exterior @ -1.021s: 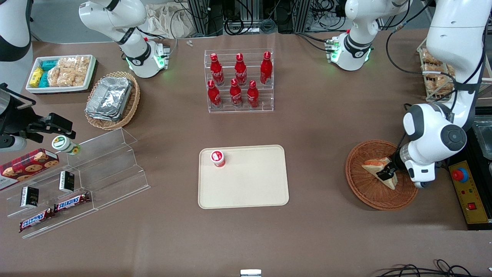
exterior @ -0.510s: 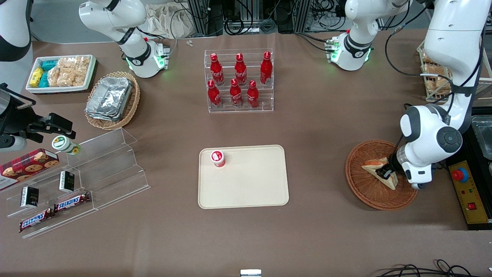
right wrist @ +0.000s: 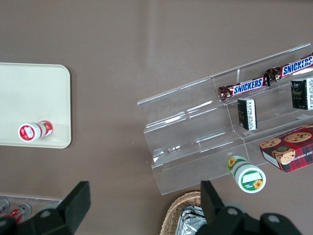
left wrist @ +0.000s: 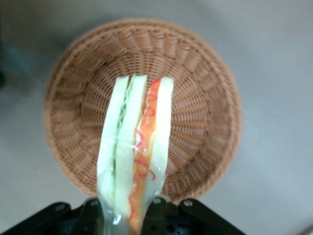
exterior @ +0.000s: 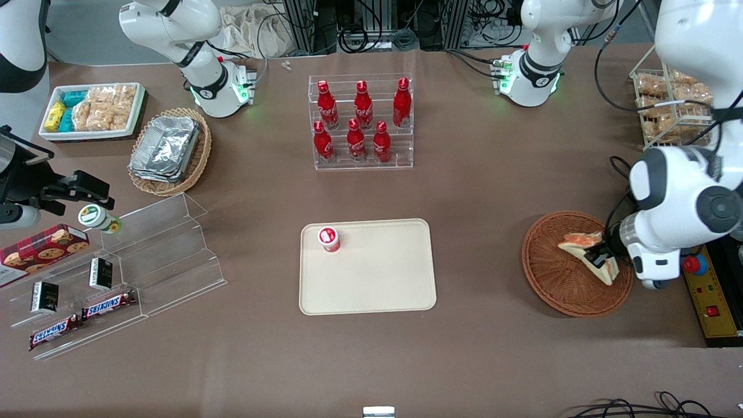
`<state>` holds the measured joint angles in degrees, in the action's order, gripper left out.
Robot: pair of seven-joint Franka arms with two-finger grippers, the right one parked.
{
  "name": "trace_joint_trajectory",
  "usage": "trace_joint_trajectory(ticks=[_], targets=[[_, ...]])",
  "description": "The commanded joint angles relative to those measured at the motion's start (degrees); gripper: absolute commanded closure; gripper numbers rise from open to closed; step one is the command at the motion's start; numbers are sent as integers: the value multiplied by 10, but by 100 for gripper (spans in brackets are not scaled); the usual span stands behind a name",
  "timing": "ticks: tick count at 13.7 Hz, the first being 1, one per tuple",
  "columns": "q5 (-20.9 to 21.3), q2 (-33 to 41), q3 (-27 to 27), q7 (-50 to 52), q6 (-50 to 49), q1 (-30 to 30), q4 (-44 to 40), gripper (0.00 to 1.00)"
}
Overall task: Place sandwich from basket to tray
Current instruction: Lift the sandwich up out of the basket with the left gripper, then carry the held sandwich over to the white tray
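The sandwich (exterior: pixel 585 246), a wedge of white bread with red-orange filling, is held above the reddish-brown wicker basket (exterior: pixel 551 278) at the working arm's end of the table. My left gripper (exterior: pixel 598 257) is shut on the sandwich's wide end. In the left wrist view the sandwich (left wrist: pixel 137 147) stands on edge between the black fingers (left wrist: pixel 157 215), with the basket (left wrist: pixel 205 98) below it and the gripper (left wrist: pixel 129 220) clamped on its base. The cream-beige tray (exterior: pixel 377 278) lies at the table's middle, toward the parked arm from the basket.
A small red-capped container (exterior: pixel 328 238) stands on the tray's corner. A clear rack of red bottles (exterior: pixel 361 121) stands farther from the camera. A control box with a red button (exterior: pixel 694 264) sits beside the basket. A wire rack of snacks (exterior: pixel 667 107) stands at the working arm's end.
My gripper has lifted the sandwich up out of the basket and shifted a little toward the working arm's end of the table; the arm has risen with it.
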<state>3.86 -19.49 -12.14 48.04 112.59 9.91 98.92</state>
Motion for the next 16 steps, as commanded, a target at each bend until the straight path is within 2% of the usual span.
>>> trace_joint_trajectory(ticks=[1,4,6,8,12,16], targets=[[14,-5,-37,-13,-132,0,-113,100],[14,-6,-96,-116,-193,0,-182,100],[12,-7,-138,-167,-194,0,-182,100],[11,-13,-176,-166,-193,-2,-170,100],[25,-76,-191,-154,-125,-88,-155,100],[127,-188,-191,-69,-29,-176,-159,100]])
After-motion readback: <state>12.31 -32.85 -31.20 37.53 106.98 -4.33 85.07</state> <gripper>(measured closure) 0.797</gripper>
